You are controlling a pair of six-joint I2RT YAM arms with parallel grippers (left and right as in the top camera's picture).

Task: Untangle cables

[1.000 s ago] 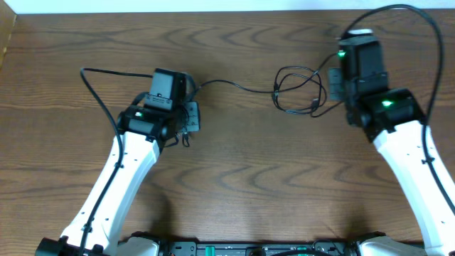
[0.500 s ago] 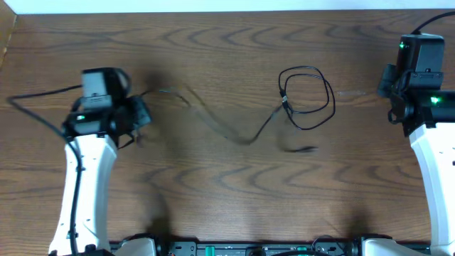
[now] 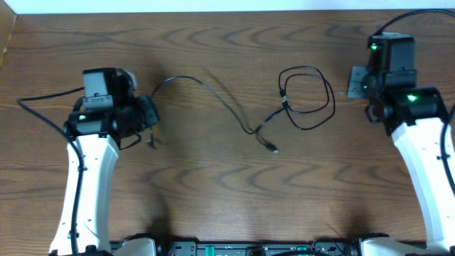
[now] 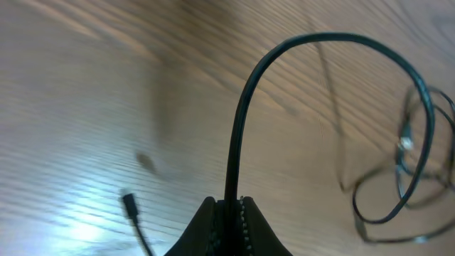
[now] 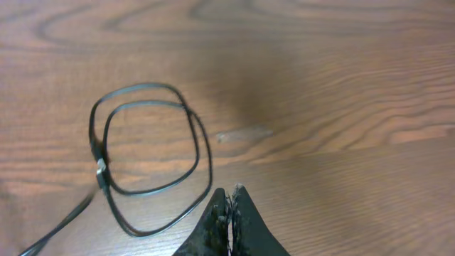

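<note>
Patience is mattering: a slow pull away from the loop [image 5: 100, 169] is looking safest. Left gripper [image 4: 229, 206] is pinching the thin, smooth black cable [image 4: 235, 142], well left of the loop. Right gripper [image 5: 229, 193], pressed together and empty, is hovering just right of it over the wood-grain worktop [image 3: 213, 199].

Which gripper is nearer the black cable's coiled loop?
Right. The right gripper sits just beside the coiled loop, apart; the left gripper is far off, pinching the cable's tail.
</note>
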